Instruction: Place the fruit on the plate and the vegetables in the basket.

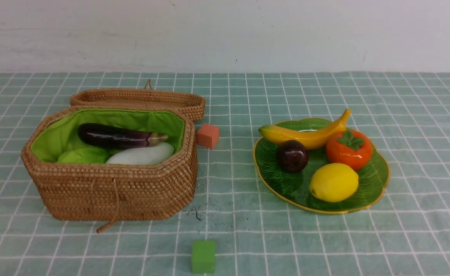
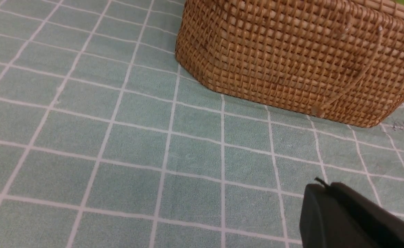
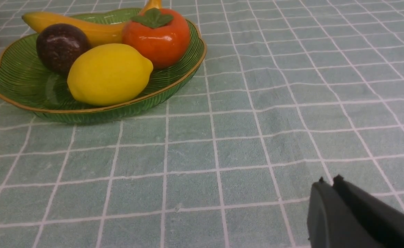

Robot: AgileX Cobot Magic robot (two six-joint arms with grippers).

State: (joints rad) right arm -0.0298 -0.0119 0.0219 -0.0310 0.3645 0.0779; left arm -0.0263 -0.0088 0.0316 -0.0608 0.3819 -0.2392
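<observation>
The green glass plate (image 1: 374,180) on the right carries the fruit: banana (image 1: 305,135), persimmon (image 1: 349,148), dark mangosteen (image 1: 293,155) and lemon (image 1: 334,182). The wicker basket (image 1: 113,188) on the left holds vegetables: a purple eggplant (image 1: 117,136), a white radish (image 1: 142,155) and a light-green cabbage (image 1: 83,156). Neither arm shows in the front view. In the left wrist view my left gripper (image 2: 324,186) is shut and empty above the cloth near the basket (image 2: 291,58). My right gripper (image 3: 329,181) is shut and empty, well short of the plate (image 3: 26,93).
A salmon cube (image 1: 208,135) sits between basket and plate. A green cube (image 1: 203,256) lies near the front edge. The basket's lid (image 1: 140,99) lies open behind it. A green checked cloth (image 1: 232,184) covers the table.
</observation>
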